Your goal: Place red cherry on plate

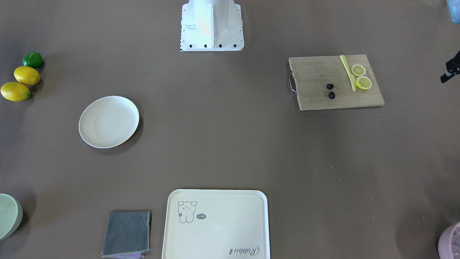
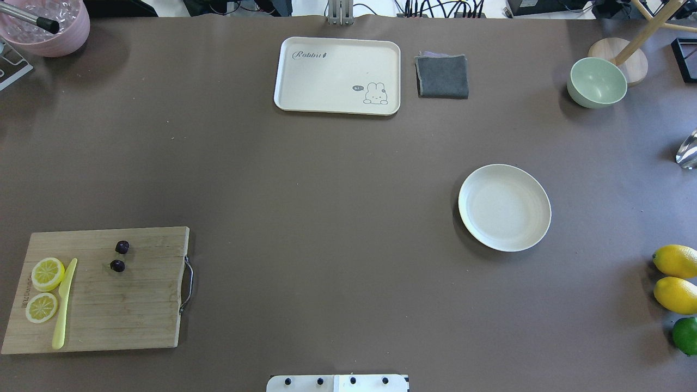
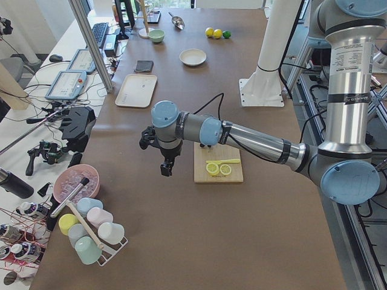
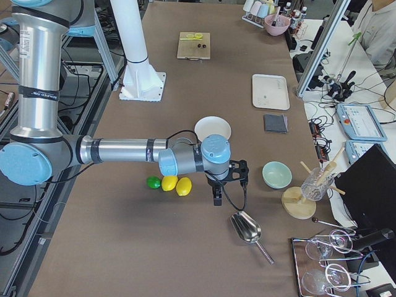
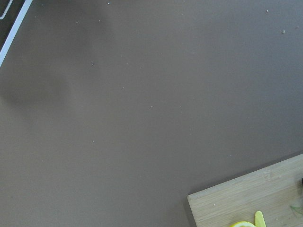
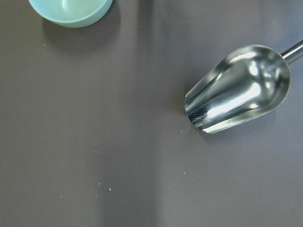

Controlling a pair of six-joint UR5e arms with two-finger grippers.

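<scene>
The red cherry [image 2: 119,256], a pair of tiny dark fruits, lies on a wooden cutting board [image 2: 130,310] at the table's near left; it also shows in the front view as the red cherry [image 1: 330,90]. The plate [image 2: 504,207], round, cream-white and bare, sits right of centre. My left gripper [image 3: 165,171] hangs over bare table beyond the board's outer end, away from the cherry; I cannot tell if it is open or shut. My right gripper [image 4: 216,199] hovers near the table's right end, between the lemons and a metal scoop, past the plate [image 4: 216,125]; its state cannot be told.
Two lemon slices [image 2: 44,288] and a yellow knife [image 2: 63,305] share the board. A rabbit tray [image 2: 337,75] and grey cloth [image 2: 442,76] lie at the far edge. A green bowl [image 2: 597,81], two lemons [image 2: 677,277], a lime [image 2: 686,335] and a scoop [image 6: 239,94] occupy the right end.
</scene>
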